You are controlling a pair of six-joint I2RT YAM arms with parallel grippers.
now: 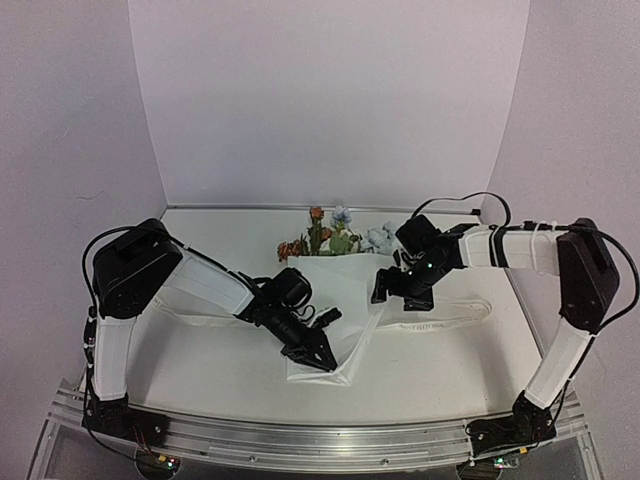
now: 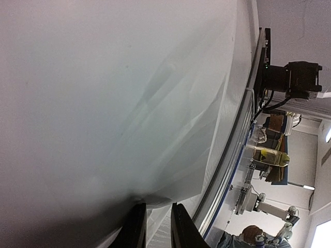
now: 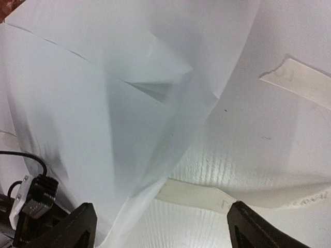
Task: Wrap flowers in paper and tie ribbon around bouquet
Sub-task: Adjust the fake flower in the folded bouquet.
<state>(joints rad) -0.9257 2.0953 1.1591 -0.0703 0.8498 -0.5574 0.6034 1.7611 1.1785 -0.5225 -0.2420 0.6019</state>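
Note:
The flowers (image 1: 335, 238) lie at the back of the table, orange and pale blue blooms poking out past the top edge of the white paper (image 1: 335, 300). The sheet is folded loosely over the stems and runs down toward the near edge. My left gripper (image 1: 318, 355) sits at the sheet's lower end; in the left wrist view its fingers (image 2: 135, 227) stand close together, shut on a puckered fold of paper (image 2: 129, 103). My right gripper (image 1: 398, 296) hovers open at the sheet's right edge, the paper's edge (image 3: 129, 129) and ribbon (image 3: 238, 168) below it. The ribbon (image 1: 450, 318) lies flat across the table.
An aluminium rail (image 1: 320, 435) runs along the near table edge. White walls close in the back and both sides. The right arm's base (image 2: 289, 77) stands by the rail, seen from the left wrist.

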